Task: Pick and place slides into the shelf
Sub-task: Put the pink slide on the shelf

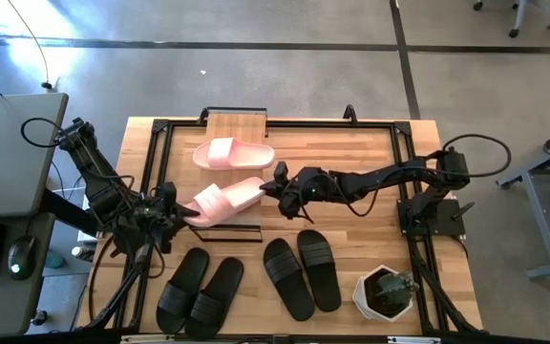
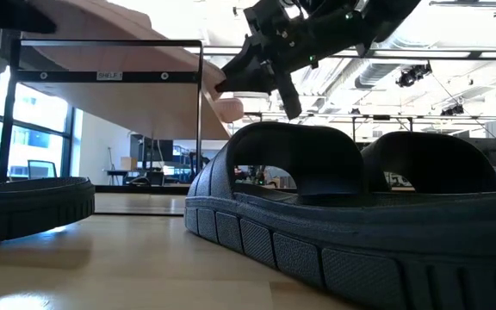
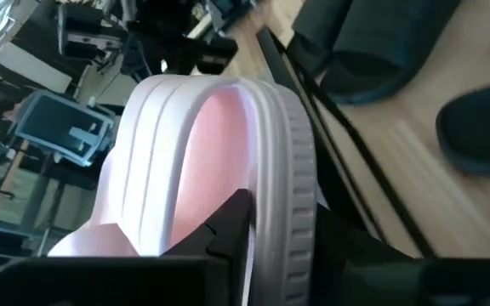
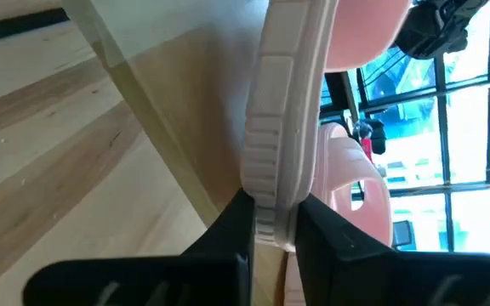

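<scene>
A: Two claws on one pink slide point(image 1: 225, 202): right claw point(image 1: 271, 186) clenched on its heel rim, left claw point(image 1: 178, 212) gripping the toe, above the counter point(image 1: 351, 143).
B: Could twist or drop beside the shelf point(image 1: 237, 122) if released unevenly.

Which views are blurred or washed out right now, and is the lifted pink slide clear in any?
High view: evenly lit, lifted pink slide sharp. Low view: black slide fills the foreground, bright ceiling behind. Left wrist view: slide close and soft, background blurred. Right wrist view: window glare, slide edge clear.
</scene>
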You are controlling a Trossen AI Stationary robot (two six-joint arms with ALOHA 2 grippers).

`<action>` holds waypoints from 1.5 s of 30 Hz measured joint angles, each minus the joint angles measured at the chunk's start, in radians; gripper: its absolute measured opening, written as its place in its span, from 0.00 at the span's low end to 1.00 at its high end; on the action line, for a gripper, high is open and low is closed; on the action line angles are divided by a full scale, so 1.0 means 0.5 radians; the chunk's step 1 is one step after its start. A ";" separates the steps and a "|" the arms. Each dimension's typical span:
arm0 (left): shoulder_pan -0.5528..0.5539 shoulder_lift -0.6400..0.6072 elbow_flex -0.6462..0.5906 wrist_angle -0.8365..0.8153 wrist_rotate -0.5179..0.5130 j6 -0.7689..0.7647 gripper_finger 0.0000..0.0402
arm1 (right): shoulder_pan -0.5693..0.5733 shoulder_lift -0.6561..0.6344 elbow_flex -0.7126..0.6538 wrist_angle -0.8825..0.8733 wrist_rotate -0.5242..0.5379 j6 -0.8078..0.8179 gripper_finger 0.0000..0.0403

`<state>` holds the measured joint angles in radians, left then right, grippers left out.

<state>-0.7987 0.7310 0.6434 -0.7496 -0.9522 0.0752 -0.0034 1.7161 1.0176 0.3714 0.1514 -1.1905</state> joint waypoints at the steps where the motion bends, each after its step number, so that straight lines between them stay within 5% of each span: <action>1: 0.000 0.000 0.000 0.032 0.000 -0.001 0.18 | 0.009 0.000 0.000 -0.001 0.019 -0.025 0.07; 7: 0.000 0.000 0.022 0.061 0.001 -0.043 0.17 | 0.055 0.000 0.000 -0.001 0.189 -0.044 0.07; 13: 0.000 -0.002 0.103 0.032 0.002 -0.396 0.20 | 0.062 0.000 0.000 0.007 0.184 0.017 0.06; 31: 0.000 -0.001 0.106 -0.146 0.088 -0.693 0.52 | 0.009 0.000 0.000 0.082 0.168 0.130 0.06; 39: 0.000 -0.030 0.218 -0.188 0.167 -0.864 0.55 | 0.031 0.000 0.000 0.074 0.187 0.127 0.06; 45: 0.000 -0.064 0.378 -0.507 0.258 -1.215 0.52 | 0.116 -0.022 0.000 -0.008 0.543 0.064 0.06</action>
<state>-0.7986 0.6991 0.8325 -1.0033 -0.8230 -0.5326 0.0544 1.7050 1.0176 0.3675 0.4227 -1.1587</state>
